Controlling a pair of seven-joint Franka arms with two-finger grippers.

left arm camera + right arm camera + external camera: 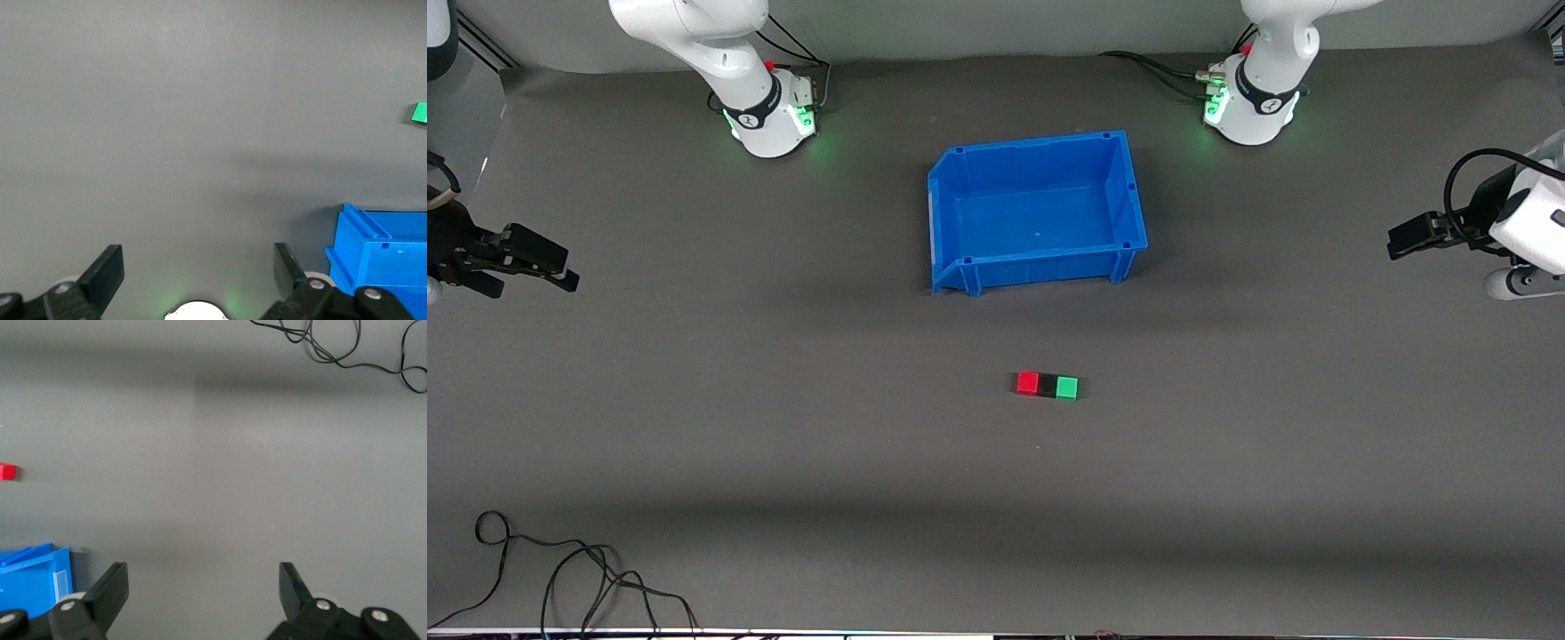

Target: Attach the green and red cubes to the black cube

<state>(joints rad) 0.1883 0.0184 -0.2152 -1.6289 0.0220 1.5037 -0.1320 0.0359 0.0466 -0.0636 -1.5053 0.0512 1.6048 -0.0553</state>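
On the grey table, nearer to the front camera than the blue bin, three small cubes sit in a touching row: the red cube (pixel 1028 383), the black cube (pixel 1048 385) in the middle and the green cube (pixel 1066 388). The red one lies toward the right arm's end, the green one toward the left arm's end. The green cube shows in the left wrist view (pixel 419 113), the red cube in the right wrist view (pixel 7 472). My left gripper (pixel 1400 240) is open and empty, raised at its end of the table. My right gripper (pixel 565 271) is open and empty, raised at its end.
An empty blue plastic bin (pixel 1037 211) stands in the middle of the table between the arm bases; its corner shows in the left wrist view (pixel 383 260) and in the right wrist view (pixel 33 580). A loose black cable (pixel 560 569) lies at the front corner by the right arm's end.
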